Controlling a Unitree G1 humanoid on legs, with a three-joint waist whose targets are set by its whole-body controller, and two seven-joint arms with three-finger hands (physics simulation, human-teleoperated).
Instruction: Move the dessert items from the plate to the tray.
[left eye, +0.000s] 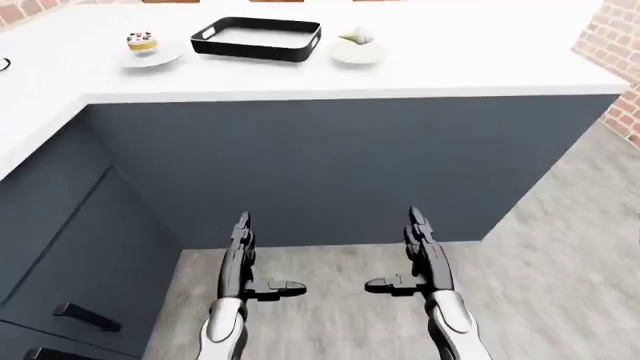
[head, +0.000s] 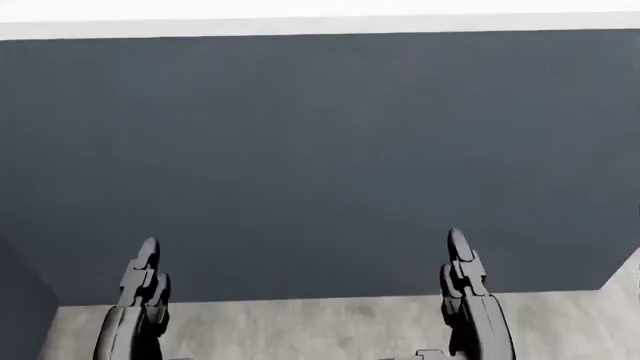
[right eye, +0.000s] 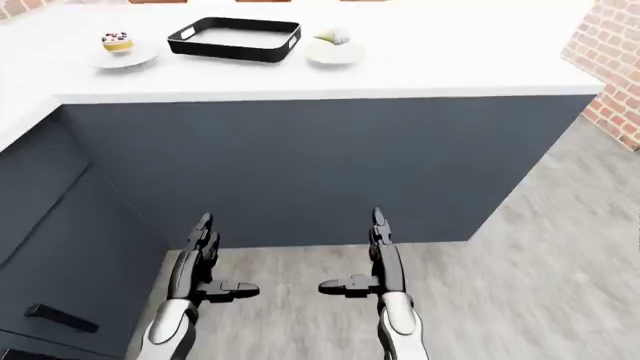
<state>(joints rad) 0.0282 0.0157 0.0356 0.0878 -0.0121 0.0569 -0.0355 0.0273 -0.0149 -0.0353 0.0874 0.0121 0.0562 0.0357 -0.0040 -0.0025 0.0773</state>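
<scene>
One black rectangular tray (left eye: 257, 39) is sitting on the white countertop (left eye: 450, 67) between two white round plates (left eye: 152, 58), long axis running left to right in the left-eye view. The left plate is carrying a small frosted cupcake (left eye: 141, 40); the right plate (left eye: 356, 52) is carrying a pale cream dessert (left eye: 356, 34). Left hand (left eye: 243, 259) and right hand (left eye: 420, 255) are hanging low over the grey floor (left eye: 560, 262), fingers extended, grasping nothing, well apart from the counter edge.

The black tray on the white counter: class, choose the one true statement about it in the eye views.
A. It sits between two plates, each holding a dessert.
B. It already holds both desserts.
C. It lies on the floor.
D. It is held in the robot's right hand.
A: the black tray looks empty and sits on the counter between the plate with a small cake and the plate with a pale dessert.
</scene>
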